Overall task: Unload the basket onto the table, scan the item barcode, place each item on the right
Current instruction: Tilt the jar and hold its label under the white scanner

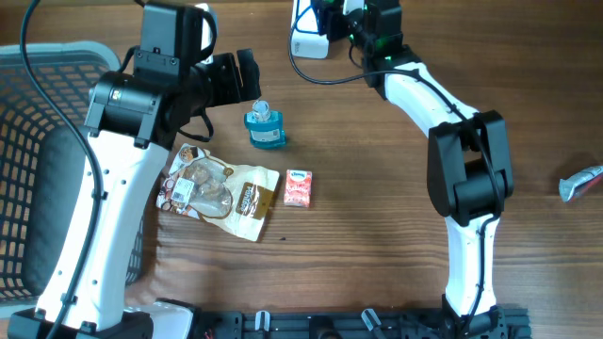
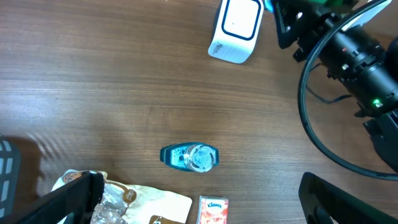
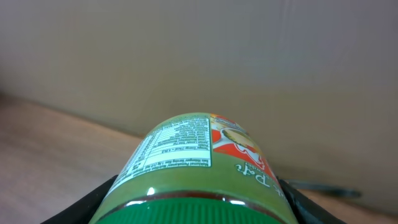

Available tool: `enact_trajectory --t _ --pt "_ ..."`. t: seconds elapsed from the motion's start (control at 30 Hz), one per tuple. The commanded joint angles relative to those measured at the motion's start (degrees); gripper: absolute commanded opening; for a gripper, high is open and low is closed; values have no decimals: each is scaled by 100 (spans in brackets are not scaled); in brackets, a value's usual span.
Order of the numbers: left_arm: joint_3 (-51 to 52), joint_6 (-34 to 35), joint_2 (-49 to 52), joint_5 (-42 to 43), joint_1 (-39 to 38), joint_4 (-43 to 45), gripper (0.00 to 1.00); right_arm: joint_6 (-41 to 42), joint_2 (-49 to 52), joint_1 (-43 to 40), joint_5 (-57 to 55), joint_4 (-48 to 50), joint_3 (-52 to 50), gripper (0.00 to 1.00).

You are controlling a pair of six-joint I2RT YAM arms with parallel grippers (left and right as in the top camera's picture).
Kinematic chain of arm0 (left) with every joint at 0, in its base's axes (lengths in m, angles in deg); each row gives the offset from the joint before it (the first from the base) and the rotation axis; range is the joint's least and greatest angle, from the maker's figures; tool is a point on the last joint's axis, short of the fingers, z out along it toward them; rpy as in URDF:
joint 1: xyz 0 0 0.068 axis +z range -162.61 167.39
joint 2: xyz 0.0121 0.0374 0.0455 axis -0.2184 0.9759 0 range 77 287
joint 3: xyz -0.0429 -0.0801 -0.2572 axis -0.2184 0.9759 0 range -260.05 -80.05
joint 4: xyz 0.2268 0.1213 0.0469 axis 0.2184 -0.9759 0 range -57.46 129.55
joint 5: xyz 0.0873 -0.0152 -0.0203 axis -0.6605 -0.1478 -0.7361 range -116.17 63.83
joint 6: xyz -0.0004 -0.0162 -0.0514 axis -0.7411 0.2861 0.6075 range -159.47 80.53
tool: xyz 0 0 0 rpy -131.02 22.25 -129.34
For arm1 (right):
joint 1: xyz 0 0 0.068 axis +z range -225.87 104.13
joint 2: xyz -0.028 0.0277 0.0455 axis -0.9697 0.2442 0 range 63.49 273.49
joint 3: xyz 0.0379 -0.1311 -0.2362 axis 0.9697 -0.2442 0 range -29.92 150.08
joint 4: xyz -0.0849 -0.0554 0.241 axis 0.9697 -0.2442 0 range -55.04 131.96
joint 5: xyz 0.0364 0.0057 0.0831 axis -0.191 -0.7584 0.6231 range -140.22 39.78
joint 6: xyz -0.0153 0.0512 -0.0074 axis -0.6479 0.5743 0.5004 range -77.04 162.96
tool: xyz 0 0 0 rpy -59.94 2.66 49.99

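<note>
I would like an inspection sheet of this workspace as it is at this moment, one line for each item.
Surface: wooden table, no spill seen.
Job's things: jar with green lid, in the right hand; white scanner at the far edge.
Clutter: blue bottle, bag, pink tissue pack, tube at the right edge.
Hands: left hand open near the bottle, holding nothing; right hand closed on the jar.
Cables: black cable loops beside the scanner; second cable crosses the basket.
Surroundings: grey basket at the left; plain wall behind the jar.
</note>
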Motion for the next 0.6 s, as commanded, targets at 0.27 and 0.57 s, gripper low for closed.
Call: enact_trajectory --t 0.27,0.57 --pt "-17 50 39 -105 -26 17 100 -140 811 267 -702 1663 101 68" --pt "-17 50 39 -103 -26 20 100 -435 1344 302 -737 2404 103 69"
